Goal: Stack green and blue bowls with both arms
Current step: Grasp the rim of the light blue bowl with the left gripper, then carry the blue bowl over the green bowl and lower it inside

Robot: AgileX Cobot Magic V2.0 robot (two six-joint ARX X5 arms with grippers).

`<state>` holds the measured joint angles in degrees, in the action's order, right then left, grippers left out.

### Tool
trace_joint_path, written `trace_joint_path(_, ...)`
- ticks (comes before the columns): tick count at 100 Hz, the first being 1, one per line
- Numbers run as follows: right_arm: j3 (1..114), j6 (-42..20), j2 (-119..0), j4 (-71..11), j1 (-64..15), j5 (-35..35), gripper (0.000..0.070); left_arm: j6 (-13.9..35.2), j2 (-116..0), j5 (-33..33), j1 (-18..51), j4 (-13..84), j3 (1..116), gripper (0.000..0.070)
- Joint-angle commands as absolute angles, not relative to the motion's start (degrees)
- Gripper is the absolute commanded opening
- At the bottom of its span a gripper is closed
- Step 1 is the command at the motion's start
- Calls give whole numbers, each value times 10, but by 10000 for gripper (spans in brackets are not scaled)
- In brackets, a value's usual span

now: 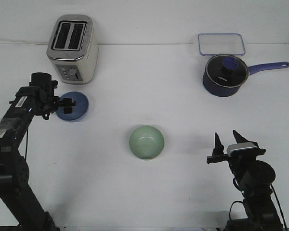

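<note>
The light blue bowl (76, 107) sits at the left of the table, in front of the toaster. My left gripper (67, 104) reaches in from the left, and one black finger (66, 102) lies over the bowl's left rim. The other finger is hidden, so I cannot tell whether the jaws are closed on the rim. The pale green bowl (146, 142) stands upright and alone in the middle of the table. My right gripper (227, 142) is open and empty at the front right, its fingers pointing up, well to the right of the green bowl.
A silver toaster (72, 48) stands at the back left, just behind the blue bowl. A dark navy saucepan (225, 75) with a glass lid and a long handle sits at the back right. A clear lidded box (221, 44) is behind it.
</note>
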<state>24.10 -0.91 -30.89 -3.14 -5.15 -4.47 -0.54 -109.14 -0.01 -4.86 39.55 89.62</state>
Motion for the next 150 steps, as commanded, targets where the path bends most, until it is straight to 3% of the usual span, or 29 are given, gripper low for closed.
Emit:
trace_joint_path(1,244,-17,-312,-26,-52,-44,427,-10,-1112,5,-50,392,907,455)
trace_joint_path(7,244,-17,-312,-26,-52,-44,427,-10,-1114,5,-50,392,907,434)
trace_joint_path(19,244,-17,-312,-26,-52,-44,427,-10,-1115,7,-50,393,907,290)
trace_joint_path(34,244,-17,-312,-26,-52,-44,427,-10,-1116,15,-50,394,907,273)
trace_joint_path(46,245,-17,-312,-26,-52,-44,427,-8,-1117,16,-50,393,907,56)
trace_joint_path(51,244,-17,-312,-26,-52,-44,427,-8,-1117,17,-50,393,907,0)
trace_joint_path(65,244,-17,-312,-26,-52,-44,427,-4,-1117,23,-51,394,909,4)
trace_joint_path(117,244,-17,-312,-26,-52,-44,427,18,-1008,199,-51,441,935,4)
trace_joint_path(150,244,-17,-312,-26,-52,-44,427,8,-988,227,44,488,935,4)
